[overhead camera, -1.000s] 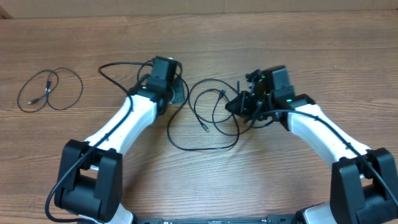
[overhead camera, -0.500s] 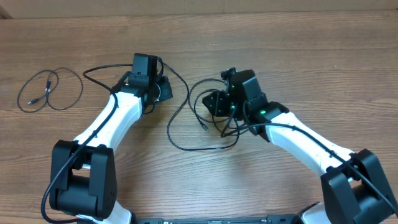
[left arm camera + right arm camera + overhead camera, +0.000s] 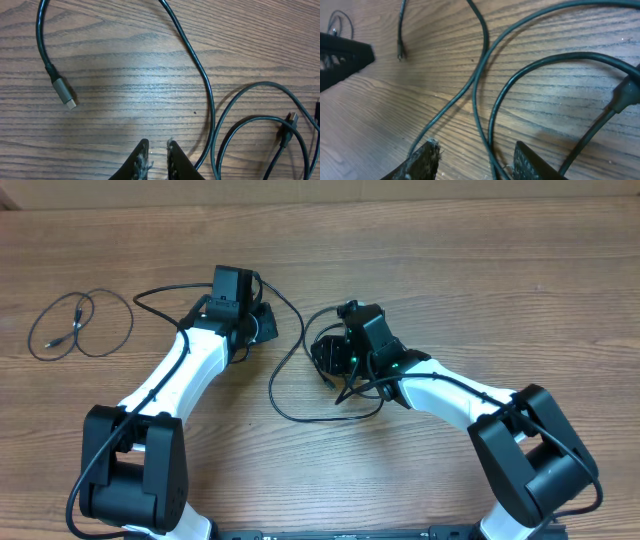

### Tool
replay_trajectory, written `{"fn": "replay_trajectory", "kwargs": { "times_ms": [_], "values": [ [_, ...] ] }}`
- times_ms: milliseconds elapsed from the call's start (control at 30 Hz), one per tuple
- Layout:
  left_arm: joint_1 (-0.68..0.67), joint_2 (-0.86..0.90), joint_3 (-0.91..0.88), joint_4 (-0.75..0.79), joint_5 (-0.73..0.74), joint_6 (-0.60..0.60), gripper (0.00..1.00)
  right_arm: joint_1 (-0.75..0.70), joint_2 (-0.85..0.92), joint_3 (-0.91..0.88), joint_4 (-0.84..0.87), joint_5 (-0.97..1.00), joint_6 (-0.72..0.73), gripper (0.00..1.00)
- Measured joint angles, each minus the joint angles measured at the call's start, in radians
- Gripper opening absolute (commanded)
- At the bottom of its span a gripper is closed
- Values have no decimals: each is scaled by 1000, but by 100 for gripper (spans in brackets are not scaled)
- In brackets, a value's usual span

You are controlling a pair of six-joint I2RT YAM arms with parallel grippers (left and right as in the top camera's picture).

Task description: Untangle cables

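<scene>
setting: brown wood-grain table (image 3: 520,270), two white-and-black arms over it.
tangle: thin black cables (image 3: 272,387) lie in loose overlapping loops at centre, between the two grippers.
left gripper (image 3: 156,146): fingertips a narrow slit apart, nothing between them, just beside one cord; a grey metal plug (image 3: 65,95) lies up-left of them.
right gripper (image 3: 476,150): fingers wide, low over the loops, strands running between them.
far left: separate small black cable loop (image 3: 78,323), well apart from the tangle.

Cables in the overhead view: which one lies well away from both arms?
The small looped cable at the far left; the other cables sprawl mid-table between the left arm and right arm.
</scene>
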Motion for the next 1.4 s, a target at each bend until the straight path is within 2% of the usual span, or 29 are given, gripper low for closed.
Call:
{"fn": "replay_trajectory", "kwargs": {
  "times_ms": [567, 633, 667, 700, 733, 800, 1033, 1067, 1100, 1133, 1233, 1400],
  "values": [
    [0, 0, 0, 0, 0, 0, 22, 5, 100, 0, 85, 0, 0, 46],
    [0, 0, 0, 0, 0, 0, 22, 5, 101, 0, 87, 6, -3, 38],
    [0, 0, 0, 0, 0, 0, 22, 5, 101, 0, 87, 12, -3, 31],
    [0, 0, 0, 0, 0, 0, 23, 5, 101, 0, 88, 19, -6, 20],
    [0, 0, 0, 0, 0, 0, 23, 5, 101, 0, 89, 23, -5, 4],
    [0, 0, 0, 0, 0, 0, 23, 5, 101, 0, 92, 25, 2, 4],
    [0, 0, 0, 0, 0, 0, 25, -17, 85, 0, 90, -166, 0, 11],
    [0, 0, 0, 0, 0, 0, 25, -27, 70, 0, 90, -188, 1, 19],
    [0, 0, 0, 0, 0, 0, 25, -35, 57, 0, 91, -201, 2, 32],
    [0, 0, 0, 0, 0, 0, 26, -44, 40, 0, 92, -211, 3, 35],
    [0, 0, 0, 0, 0, 0, 26, -69, -2, 5, 61, -201, -1, 40],
    [0, 0, 0, 0, 0, 0, 28, -76, -10, 7, -111, -66, -1, 42]
  ]
}}
